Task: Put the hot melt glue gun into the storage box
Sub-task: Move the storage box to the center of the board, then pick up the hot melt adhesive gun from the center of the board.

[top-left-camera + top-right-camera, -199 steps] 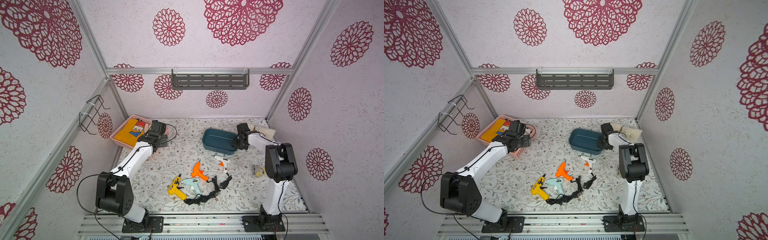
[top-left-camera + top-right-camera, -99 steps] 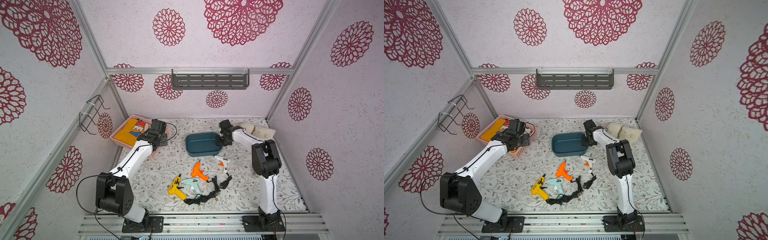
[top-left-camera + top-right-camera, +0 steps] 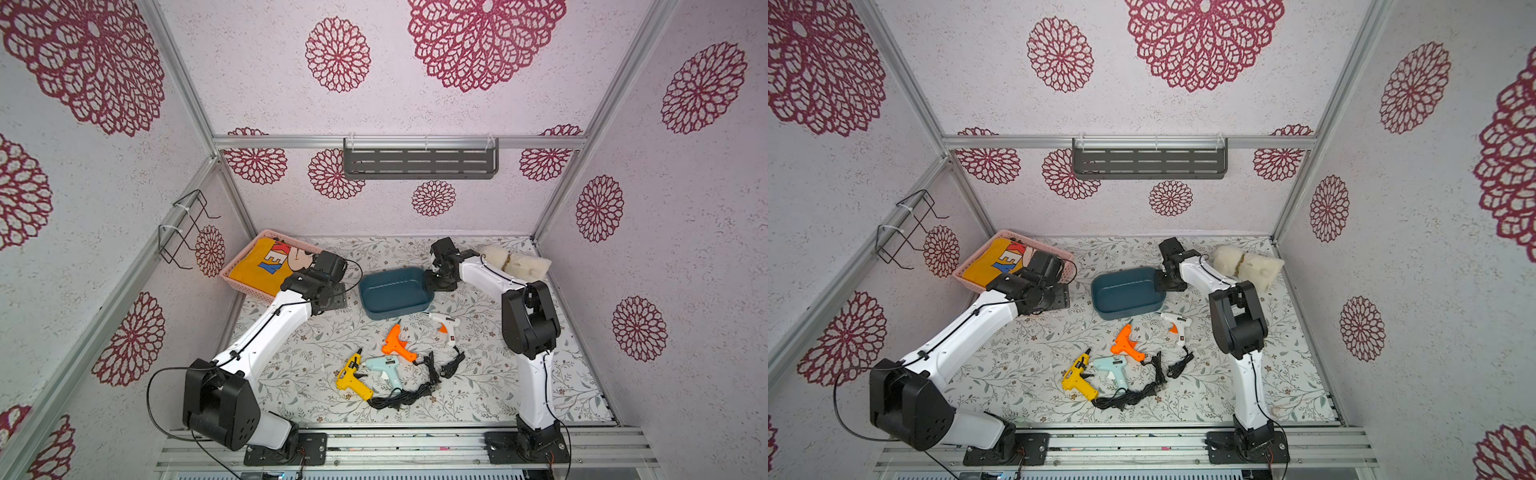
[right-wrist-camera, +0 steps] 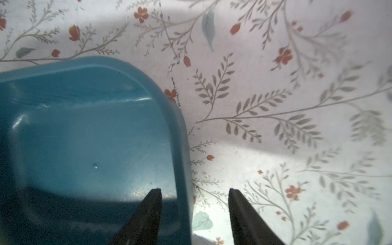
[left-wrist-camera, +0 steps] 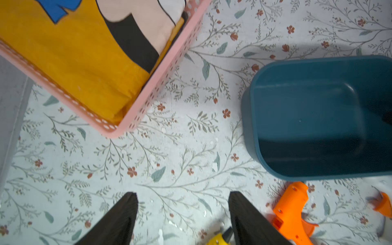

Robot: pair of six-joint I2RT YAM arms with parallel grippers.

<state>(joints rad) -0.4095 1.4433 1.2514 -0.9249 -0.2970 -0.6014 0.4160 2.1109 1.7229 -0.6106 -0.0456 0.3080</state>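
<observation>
Pink basket: is sitting at the table's far left, holding a folded yellow cloth.
Left gripper: is hovering over bare table between basket and box, jaws spread wide, gripping nothing.
Storage box: is sitting empty mid-table, toward the back.
In front of box: yellow glue gun, light blue glue gun, orange glue gun and white glue gun are lying on the table, all outside the box, black cords tangling beside them.
Right gripper: is straddling the box's right end wall, jaws parted, one finger inside, one outside, both clear of it.
Plush toy: is lying in the back right corner.
</observation>
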